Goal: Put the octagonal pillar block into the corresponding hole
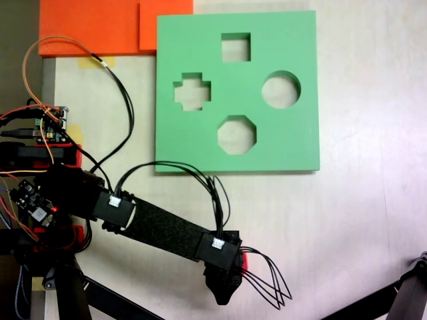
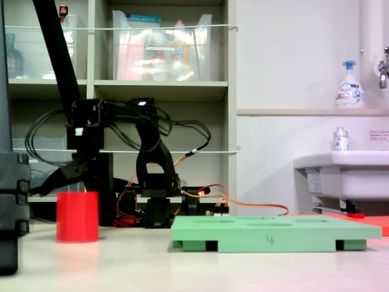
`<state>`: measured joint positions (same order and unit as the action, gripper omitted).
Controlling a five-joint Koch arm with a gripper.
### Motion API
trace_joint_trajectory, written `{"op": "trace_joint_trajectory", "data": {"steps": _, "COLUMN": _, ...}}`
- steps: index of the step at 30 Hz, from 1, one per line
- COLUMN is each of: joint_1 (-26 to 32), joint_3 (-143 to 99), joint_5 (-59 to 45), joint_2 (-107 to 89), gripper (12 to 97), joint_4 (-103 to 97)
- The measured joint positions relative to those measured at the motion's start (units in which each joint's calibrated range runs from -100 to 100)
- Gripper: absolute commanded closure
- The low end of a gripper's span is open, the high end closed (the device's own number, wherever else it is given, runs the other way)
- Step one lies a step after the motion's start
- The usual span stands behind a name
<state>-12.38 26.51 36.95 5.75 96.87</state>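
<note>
Fixed view from above: green foam board (image 1: 237, 93) lies flat on the table (image 1: 360, 227), with four cutouts, namely square at top, cross at left, round at right and the octagonal hole (image 1: 236, 135) at bottom centre, empty. Two orange foam pieces (image 1: 100, 27) sit at the top left, touching the board's corner. Arm (image 1: 163, 230) stretches from its base at left toward the lower middle, well below the board; the gripper (image 1: 223, 290) points down near the bottom edge, and only a red edge of the block is visible beside it from this angle.

Side fixed view: red block (image 2: 77, 216) stands upright on the table (image 2: 200, 267), well left of the green board (image 2: 273, 234). Gripper (image 2: 72, 176) hangs just above the block's top, not gripping it. Fingers (image 2: 61, 175) read as one dark mass, so I can't tell whether they're spread or pressed together. Shelf unit (image 2: 164, 88) and a sink (image 2: 343, 173) behind.
</note>
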Motion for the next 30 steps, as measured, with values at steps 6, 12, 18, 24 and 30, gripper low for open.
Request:
{"op": "trace_joint_trajectory", "data": {"steps": 6, "joint_1": -0.15, "joint_3": 0.0, "joint_5": -0.24, "joint_2": 0.96, "gripper": 53.0, "joint_4": 0.0}}
{"op": "trace_joint_trajectory", "data": {"steps": 12, "joint_1": -0.49, "joint_3": 2.25, "joint_5": -0.29, "joint_2": 0.96, "gripper": 65.8, "joint_4": 1.57}}
{"op": "trace_joint_trajectory", "data": {"steps": 18, "joint_1": -0.68, "joint_3": -0.1, "joint_5": -0.29, "joint_2": 1.23, "gripper": 66.0, "joint_4": 1.57}}
{"op": "trace_joint_trajectory", "data": {"steps": 24, "joint_1": -0.54, "joint_3": -0.98, "joint_5": -0.15, "joint_2": -2.6, "gripper": 65.8, "joint_4": 1.47}}
{"op": "trace_joint_trajectory", "data": {"steps": 30, "joint_1": 0.68, "joint_3": -1.96, "joint_5": 2.39, "joint_2": -8.89, "gripper": 65.8, "joint_4": 1.57}}
